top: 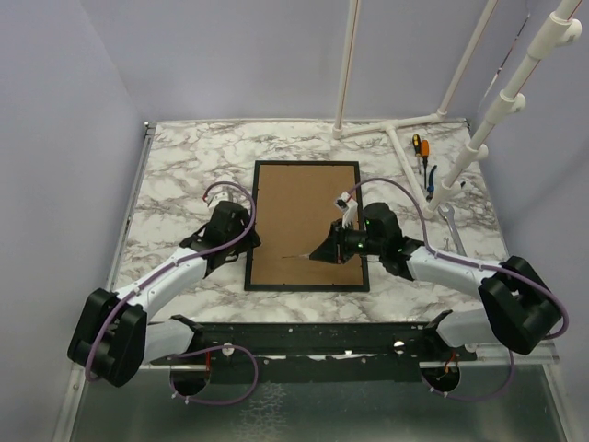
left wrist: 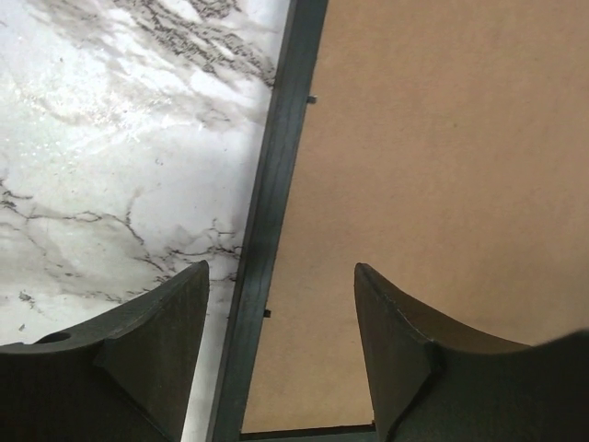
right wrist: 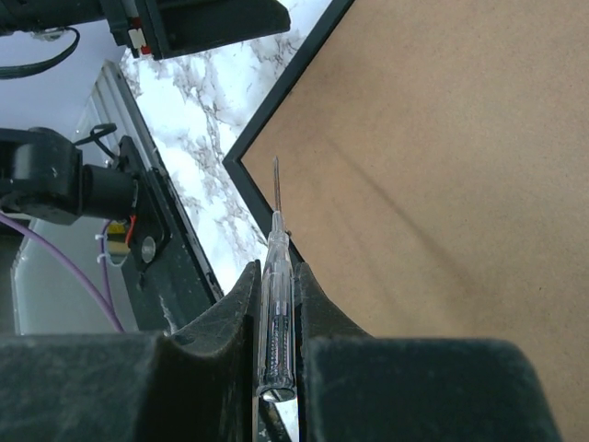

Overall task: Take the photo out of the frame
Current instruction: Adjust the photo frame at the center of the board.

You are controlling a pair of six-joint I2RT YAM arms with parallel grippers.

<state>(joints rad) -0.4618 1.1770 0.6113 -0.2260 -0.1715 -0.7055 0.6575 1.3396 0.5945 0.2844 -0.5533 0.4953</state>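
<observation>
Frame [top: 294, 203] face-down, table [top: 184, 166] centre. Right gripper [right wrist: 274, 276] clamps screwdriver [right wrist: 276, 322], likely for prying it open. Left gripper [left wrist: 281, 276], jaws apart and empty, straddles its left edge, probably to steady it.

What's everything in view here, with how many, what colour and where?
table: one, white-grey marble pattern, under everything
frame: one, black border, brown back up, table centre
clear screwdriver: one, transparent, in the right jaws, tip over the frame's back
small screwdrivers: seemingly two, orange and yellow handles, far right
pliers: one, blue handles, far right
wrench: one, silver, right side
pipe stand: one, white, far right
left jaws: one pair, black, open astride the frame's left border
right jaws: one pair, black, shut on the clear screwdriver
</observation>
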